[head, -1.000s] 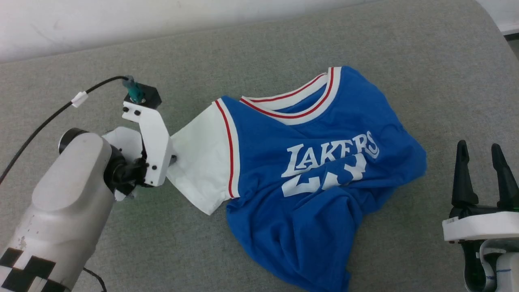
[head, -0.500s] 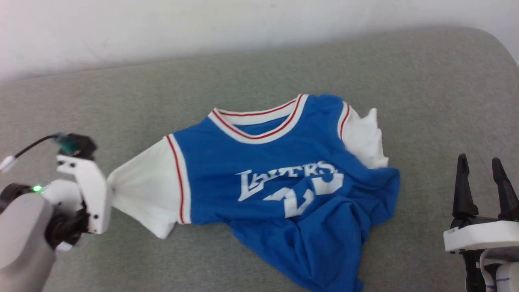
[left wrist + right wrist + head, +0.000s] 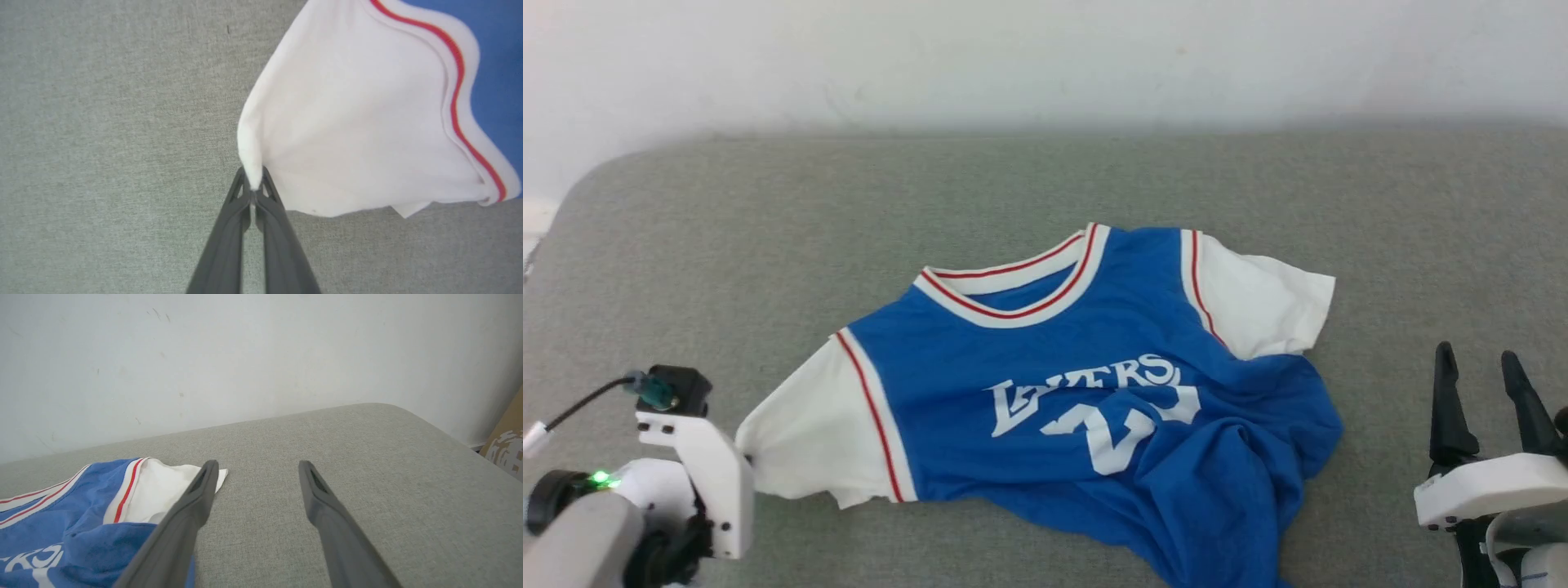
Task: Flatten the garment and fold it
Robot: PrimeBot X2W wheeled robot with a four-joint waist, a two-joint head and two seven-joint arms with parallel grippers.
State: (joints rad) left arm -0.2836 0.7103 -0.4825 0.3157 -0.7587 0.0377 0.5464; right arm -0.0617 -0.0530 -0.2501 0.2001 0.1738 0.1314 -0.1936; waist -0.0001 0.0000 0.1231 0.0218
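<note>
Slippage is the risk: the left gripper (image 3: 253, 185) pinches only the edge of the white sleeve (image 3: 359, 114), so a hard tug could free it. The Lakers jersey (image 3: 1086, 384) lies rumpled on the grey padded surface (image 3: 727, 245), right gripper (image 3: 1482, 392) spread beside it.

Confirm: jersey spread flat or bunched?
Partly spread: the jersey has both sleeves out, but its lower right is bunched in folds.

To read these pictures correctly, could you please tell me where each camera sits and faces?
Left wrist view: on that wrist, looking along the left gripper, shut on the garment.
Right wrist view: on that wrist, facing the wall along the open right gripper.
Head view: on the head, looking down at the grey surface; right gripper lower right.
Shared: all show the garment.
</note>
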